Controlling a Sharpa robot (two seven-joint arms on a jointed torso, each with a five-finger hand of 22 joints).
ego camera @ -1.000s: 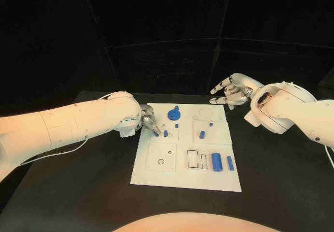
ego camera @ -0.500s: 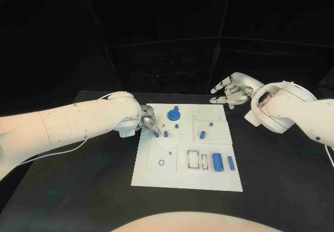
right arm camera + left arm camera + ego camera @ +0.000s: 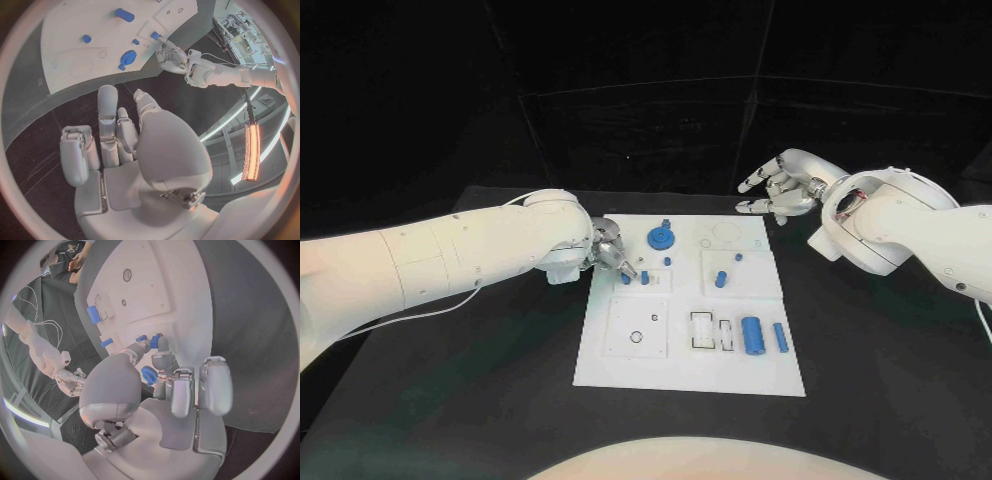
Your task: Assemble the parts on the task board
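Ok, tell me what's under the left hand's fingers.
The left hand's fingers reach down to small blue parts on the task board. Whether they pinch one is hidden.

We see the left arm (image 3: 437, 258) entering across the table's left side, its forearm angled toward the middle. The left hand (image 3: 609, 251) sits low at the task board's (image 3: 687, 372) left edge, near the far left corner, fingers pointed down and inward; the left wrist view shows its fingertips (image 3: 157, 342) close to small blue parts (image 3: 155, 340). The right arm (image 3: 920, 236) comes in over the table's right side, elbow bent. The right hand (image 3: 783, 187) hangs raised beyond the board's far right corner, fingers apart and loosely curled, holding nothing, palm toward the board.
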